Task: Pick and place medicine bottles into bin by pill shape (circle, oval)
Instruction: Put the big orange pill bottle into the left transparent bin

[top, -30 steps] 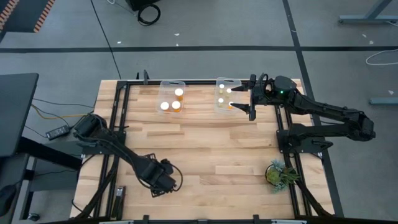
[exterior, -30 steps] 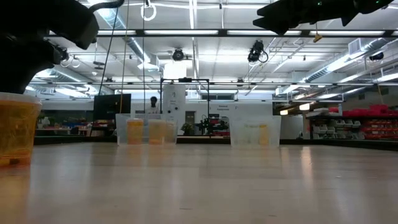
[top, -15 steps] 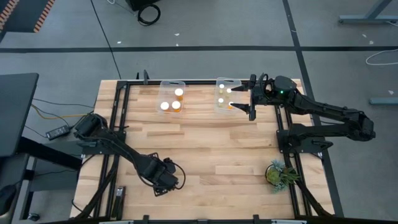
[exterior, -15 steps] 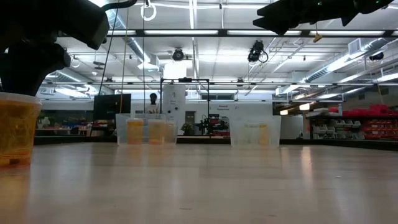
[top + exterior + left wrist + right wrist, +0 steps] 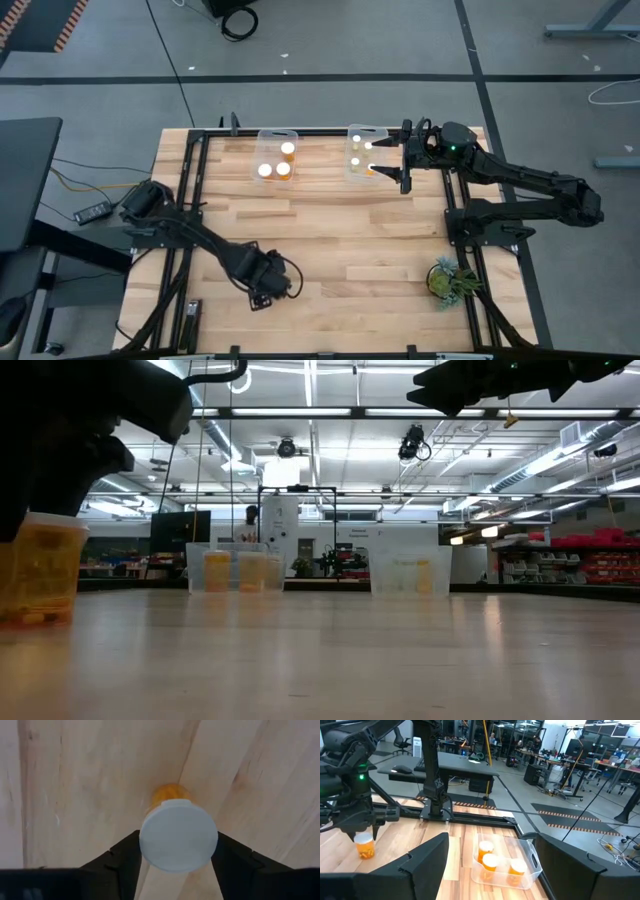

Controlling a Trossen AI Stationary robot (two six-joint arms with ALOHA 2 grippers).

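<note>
From overhead I have the left pincer (image 5: 266,281) down at the near side of the bench (image 5: 330,225), well apart from both bins, and my left wrist camera looks straight down on an amber medicine bottle (image 5: 177,834) with a round white cap that stands upright on the wood. Its two dark fingers (image 5: 120,857) sit against either side of the cap — closed on the bottle, as far as I can see from that angle. In the low view the same bottle (image 5: 42,568) shows at the far left with its base on the bench surface and the dark bulk of the arm just above it. The right pincer (image 5: 392,158) hangs over the far side of the bench, fingers spread wide with nothing between them, high above the right-hand clear bin (image 5: 358,131), where I can make out a few white caps. The right wrist camera looks back across the bench at the other clear bin (image 5: 525,860), which holds three bottles (image 5: 490,861) standing upright — the overhead view shows them as three bright caps. That bin lies near the far edge, left of the right-hand one. A small potted plant (image 5: 447,279) sits at the bench's near right corner.
</note>
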